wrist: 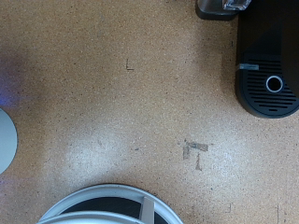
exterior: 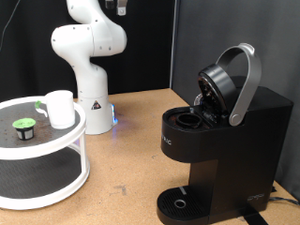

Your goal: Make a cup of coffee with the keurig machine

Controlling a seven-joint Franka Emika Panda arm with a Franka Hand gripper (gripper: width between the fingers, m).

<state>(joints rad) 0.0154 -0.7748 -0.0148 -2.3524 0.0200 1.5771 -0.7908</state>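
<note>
The white cup [exterior: 61,108] stands on the top tier of a white round two-tier stand [exterior: 47,178] at the exterior view's left. A small dark pod with a green top [exterior: 22,125] lies beside it. The black keurig machine [exterior: 225,131] stands at the right with its grey-handled lid [exterior: 234,80] raised and the pod chamber [exterior: 192,117] exposed. The machine also shows in the wrist view [wrist: 266,65] from above. The arm reaches up past the exterior view's top edge. Only a dark bit of the hand [exterior: 116,6] shows, high above the table and far from both.
The white robot base [exterior: 92,103] stands behind the stand, with a blue light at its foot. The brown cork-like tabletop [exterior: 131,150] lies between stand and machine. The stand's rim [wrist: 112,201] shows in the wrist view. A black curtain hangs behind.
</note>
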